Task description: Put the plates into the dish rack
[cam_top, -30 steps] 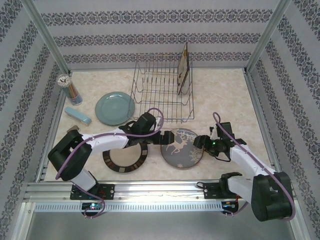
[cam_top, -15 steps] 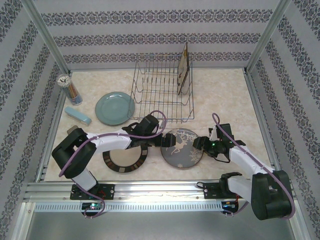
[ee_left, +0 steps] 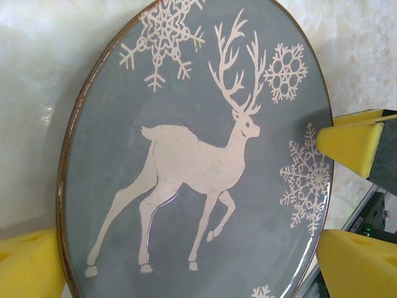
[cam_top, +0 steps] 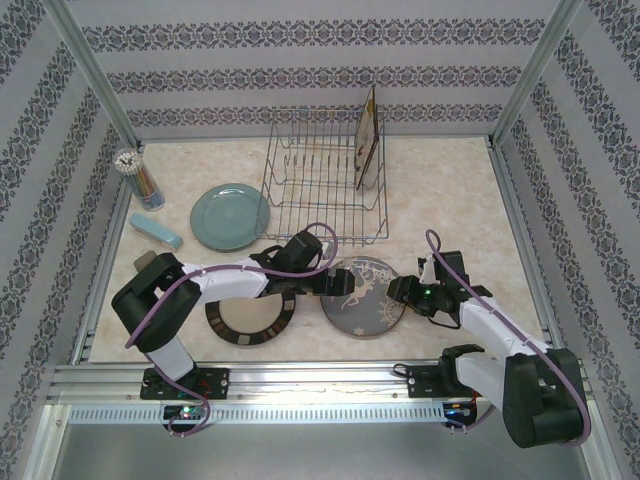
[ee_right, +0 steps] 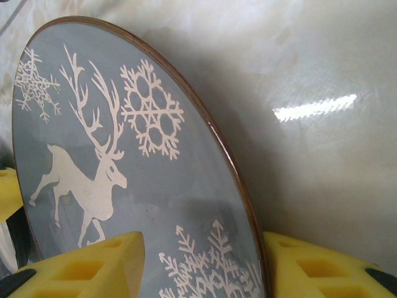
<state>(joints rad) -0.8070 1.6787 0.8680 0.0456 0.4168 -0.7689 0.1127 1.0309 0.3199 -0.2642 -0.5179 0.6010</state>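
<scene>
The grey reindeer plate (cam_top: 362, 297) sits at the front centre, flat on the table. My right gripper (cam_top: 402, 291) is closing on its right rim; in the right wrist view the gripper (ee_right: 205, 264) has one yellow pad on the plate's face (ee_right: 93, 124) and the other behind the rim. My left gripper (cam_top: 330, 281) is open at the plate's left edge, and in the left wrist view its pads (ee_left: 28, 264) flank the plate (ee_left: 186, 161). The light-blue plate (cam_top: 230, 216) and brown-rimmed plate (cam_top: 250, 318) lie flat. The square floral plate (cam_top: 367, 140) stands in the wire dish rack (cam_top: 310, 190).
A cup of pencils (cam_top: 140, 178) and a blue case (cam_top: 155, 231) sit at the far left. Metal frame posts and patterned walls enclose the table. The rack stands just behind the left arm's wrist.
My left gripper has shifted slightly at the reindeer plate's left edge. The right gripper has stayed on the right rim, and the plate has not moved.
</scene>
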